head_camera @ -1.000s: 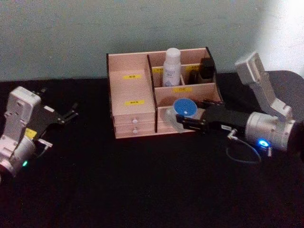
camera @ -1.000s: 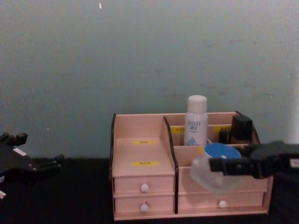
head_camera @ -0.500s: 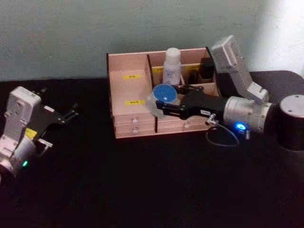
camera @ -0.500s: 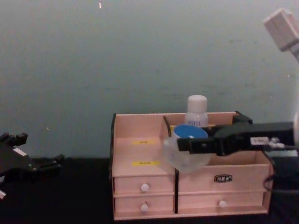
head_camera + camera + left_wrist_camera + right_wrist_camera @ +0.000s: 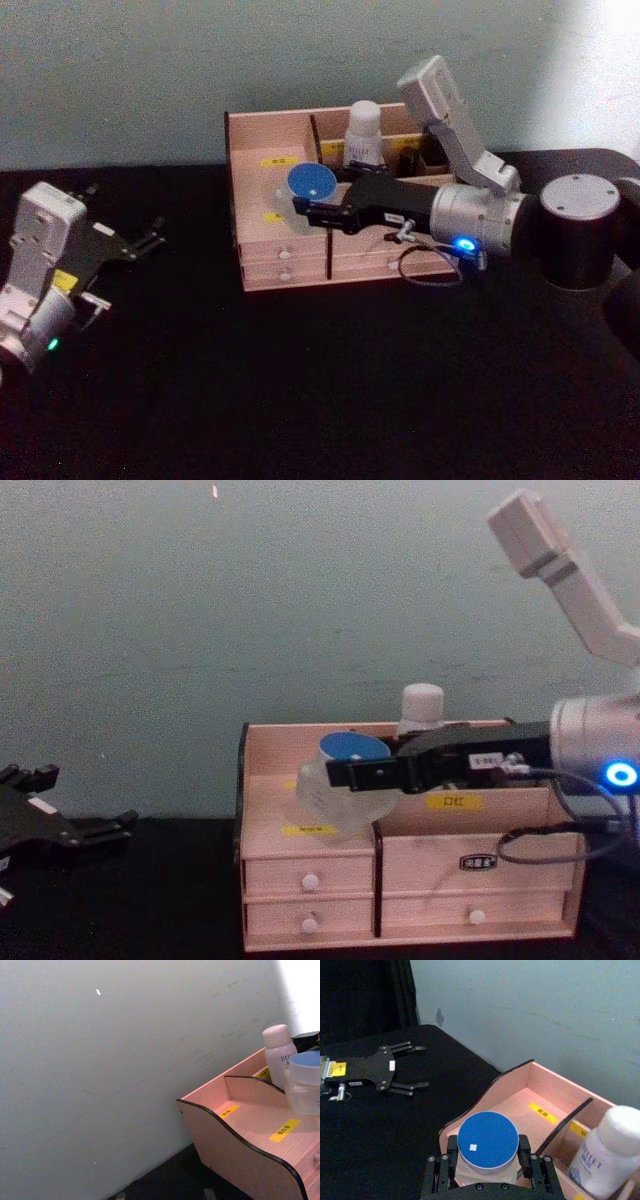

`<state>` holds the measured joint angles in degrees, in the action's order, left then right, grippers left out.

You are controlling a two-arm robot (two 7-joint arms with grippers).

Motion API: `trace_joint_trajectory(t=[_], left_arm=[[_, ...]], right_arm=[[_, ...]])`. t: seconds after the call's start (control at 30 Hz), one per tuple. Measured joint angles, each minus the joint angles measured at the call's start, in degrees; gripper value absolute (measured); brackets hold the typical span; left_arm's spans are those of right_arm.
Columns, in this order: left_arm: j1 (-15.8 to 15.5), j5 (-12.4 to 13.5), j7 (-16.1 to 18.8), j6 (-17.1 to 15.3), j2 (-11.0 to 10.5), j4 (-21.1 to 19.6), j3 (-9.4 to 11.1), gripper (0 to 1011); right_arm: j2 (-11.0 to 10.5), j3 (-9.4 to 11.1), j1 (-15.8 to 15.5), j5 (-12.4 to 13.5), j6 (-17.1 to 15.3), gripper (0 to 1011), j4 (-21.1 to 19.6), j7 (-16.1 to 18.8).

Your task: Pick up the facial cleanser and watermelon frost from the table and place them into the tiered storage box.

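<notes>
Left gripper (image 5: 150, 240) idle above the tabletop (image 5: 300, 400), fingers spread. Right gripper (image 5: 305, 210) clamped on the watermelon frost (image 5: 310, 185), hovering above the tiered storage box's (image 5: 260, 270) left compartment; a second ago it hung at the front right. Next: lower, release. Facial cleanser (image 5: 363, 135) already stands behind.

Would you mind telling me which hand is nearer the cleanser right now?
Right. The right hand holds the jar over the box, just left of the cleanser; the left hand sits far left.
</notes>
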<state>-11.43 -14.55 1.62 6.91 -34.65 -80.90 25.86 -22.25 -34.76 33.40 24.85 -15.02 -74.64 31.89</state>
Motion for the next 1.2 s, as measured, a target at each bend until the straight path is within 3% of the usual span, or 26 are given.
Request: trace_joint_trajectory(t=[0.6,1.2], left_arm=[[0.0,0.0,0.0,0.0,0.0,0.0,0.0,1001],[0.0,0.0,0.0,0.0,0.0,0.0,0.0,1001]], right_arm=[[5.88,-1.99,6.03,-2.49,2.34,721,10.57,1.81],[9.77,-1.8,8.41,-3.94,3.56,721,16.97,1.83]])
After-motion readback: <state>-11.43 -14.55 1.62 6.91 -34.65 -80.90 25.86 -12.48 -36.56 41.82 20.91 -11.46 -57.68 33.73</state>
